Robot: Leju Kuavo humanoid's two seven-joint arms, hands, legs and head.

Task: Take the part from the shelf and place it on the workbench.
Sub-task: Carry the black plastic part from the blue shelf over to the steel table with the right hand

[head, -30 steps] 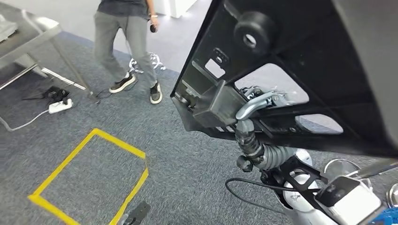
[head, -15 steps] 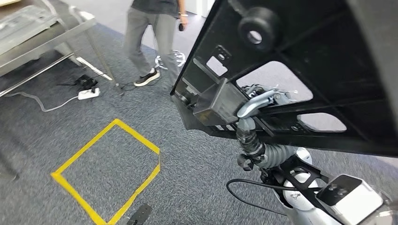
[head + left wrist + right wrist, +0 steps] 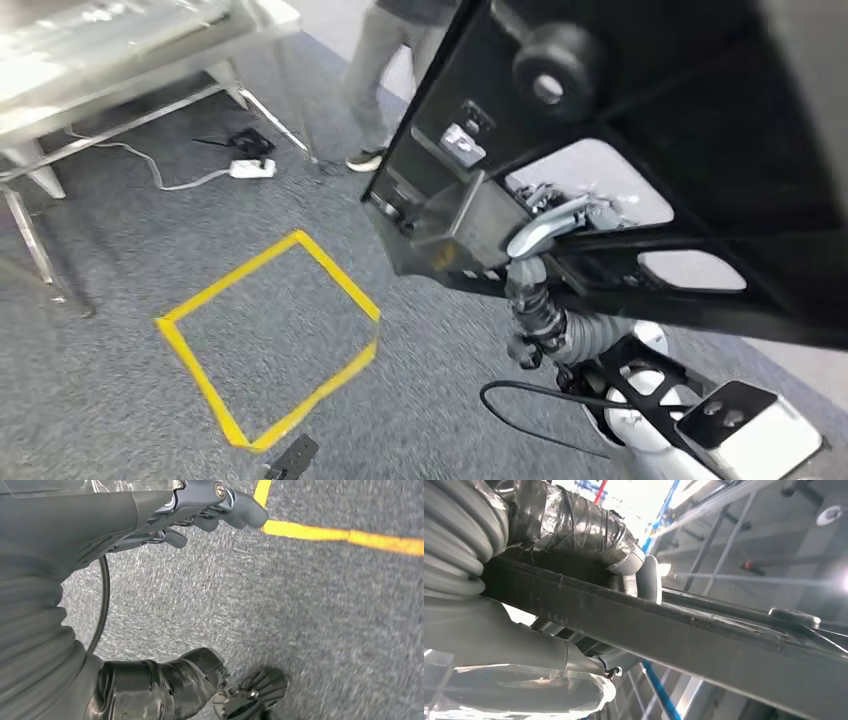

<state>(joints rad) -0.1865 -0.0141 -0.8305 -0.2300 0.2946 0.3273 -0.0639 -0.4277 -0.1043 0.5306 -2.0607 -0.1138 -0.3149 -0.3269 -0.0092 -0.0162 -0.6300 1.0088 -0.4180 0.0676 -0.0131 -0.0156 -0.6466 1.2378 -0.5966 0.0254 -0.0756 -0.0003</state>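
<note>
The large black ribbed plastic part [image 3: 640, 150] is clamped by the right hand [image 3: 548, 228] — steel workbench [image 3: 130, 35] lies ahead-left; left hand [image 3: 200, 505] fingers curled, holding nothing.

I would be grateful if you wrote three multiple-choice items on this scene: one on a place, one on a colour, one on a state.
1. Where does the white power strip lie?
A. On the carpet by the metal table
B. Inside the tape square
C. On the table top

2. What colour is the tape square on the carpet?
A. Red
B. Yellow
C. White

3. What is the right robot hand doing?
A. Hanging free
B. Gripping the black part
C. Resting on the floor

Key: 1 A, it lies on the carpet beside the table's legs; 2 B, the tape outline is yellow; 3 B, silver fingers wrap a rib of the raised part.
</note>
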